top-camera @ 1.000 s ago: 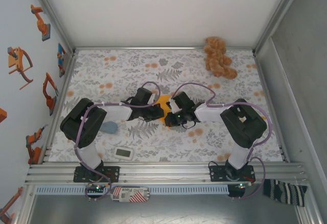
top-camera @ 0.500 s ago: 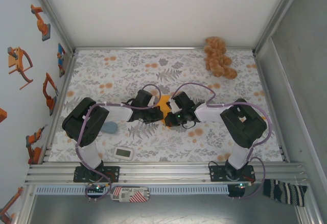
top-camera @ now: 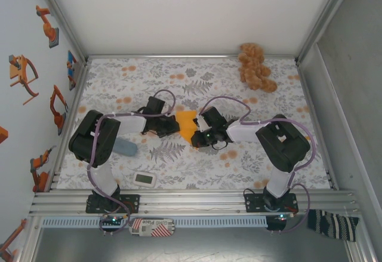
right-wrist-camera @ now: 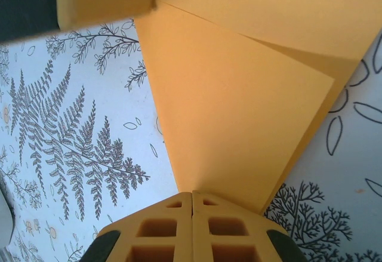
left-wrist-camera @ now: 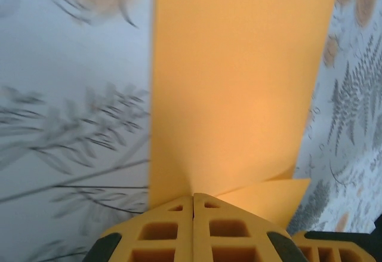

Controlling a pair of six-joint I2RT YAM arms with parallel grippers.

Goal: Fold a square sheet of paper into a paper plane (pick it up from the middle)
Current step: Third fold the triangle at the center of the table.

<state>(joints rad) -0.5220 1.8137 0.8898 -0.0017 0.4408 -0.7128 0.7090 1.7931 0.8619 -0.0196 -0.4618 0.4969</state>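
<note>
The square sheet of paper is seen from the top view near the middle of the floral cloth, as a narrow, creased bright orange shape caught between the two arms. It is pinched at its left edge by the left gripper and at its right edge by the right gripper. In the left wrist view the left gripper is shown with its yellow fingers pressed together on the near edge of the paper, which is spread away from the jaws as a broad panel with a smaller folded flap lying to the lower right. In the right wrist view the right gripper is likewise clamped on the paper, whose overlapping layers are marked by a slanting crease, and the fern print of the cloth is seen on either side of it. The sheet rests on the cloth. A tan-brown plush toy is lying at the far right corner of the cloth, well apart from the paper. A small blue-grey object is placed beside the left arm, and a small white device is set near the front edge.
</note>
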